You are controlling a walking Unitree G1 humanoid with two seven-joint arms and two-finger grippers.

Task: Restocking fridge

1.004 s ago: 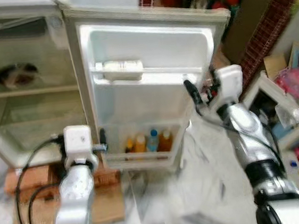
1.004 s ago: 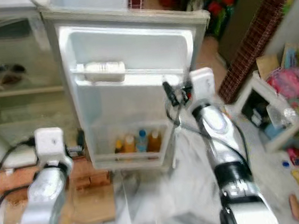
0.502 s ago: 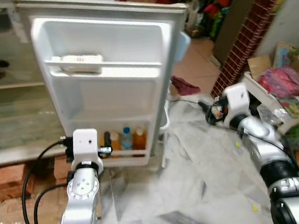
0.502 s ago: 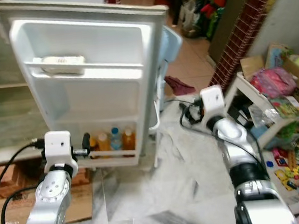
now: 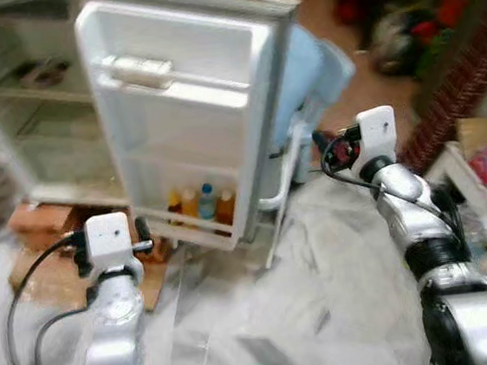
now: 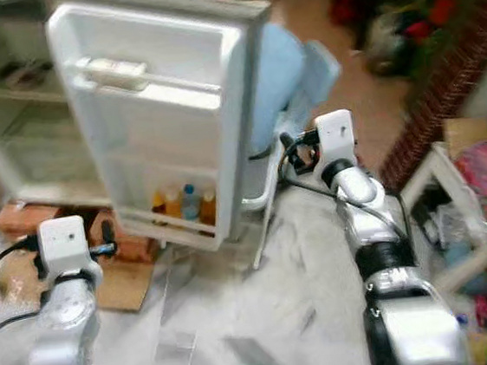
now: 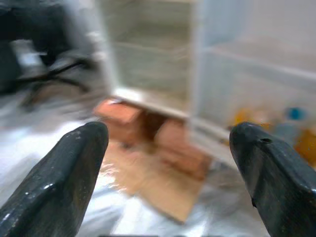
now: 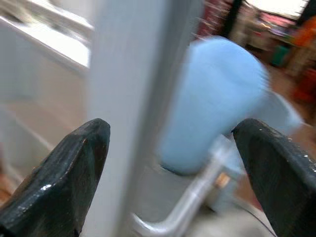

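Fridge door wide open, both pincers spread and empty: left pincer, right pincer beside door edge. Guessing door-moving step next, right pincer to door edge.

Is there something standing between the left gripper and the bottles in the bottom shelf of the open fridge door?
Nothing visible does. The left gripper, open and empty, faces the white fridge door; the small orange and blue-capped bottles sit beyond it in the door's bottom shelf, behind only the shelf's low front rail.
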